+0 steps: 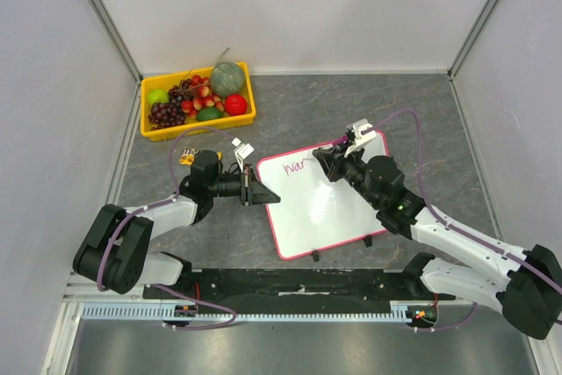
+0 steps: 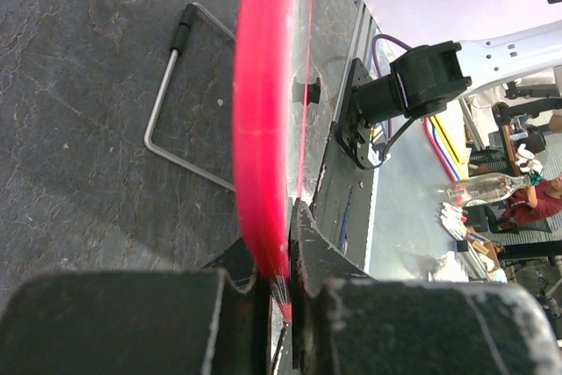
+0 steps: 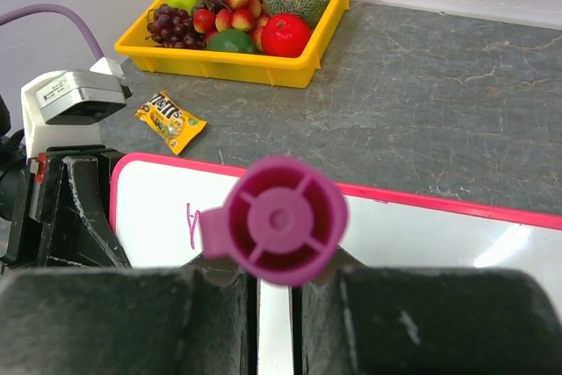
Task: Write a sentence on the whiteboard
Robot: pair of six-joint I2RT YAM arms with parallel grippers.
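Observation:
The whiteboard (image 1: 327, 210), glossy white with a pink-red rim, lies tilted on the grey table between the arms. My left gripper (image 1: 257, 193) is shut on its left edge; in the left wrist view the red rim (image 2: 261, 129) runs down between the jaws of that gripper (image 2: 281, 256). My right gripper (image 1: 327, 162) is shut on a magenta marker (image 3: 279, 219), seen end-on over the board (image 3: 421, 234). The start of the sentence (image 1: 295, 165), a few thin magenta letters, sits near the board's top left corner. The marker's tip is hidden.
A yellow tray (image 1: 198, 133) of fruit stands at the back left. A small yellow candy packet (image 1: 188, 158) lies between it and the left arm. A bent wire foot (image 2: 162, 111) shows under the board. White walls enclose the table.

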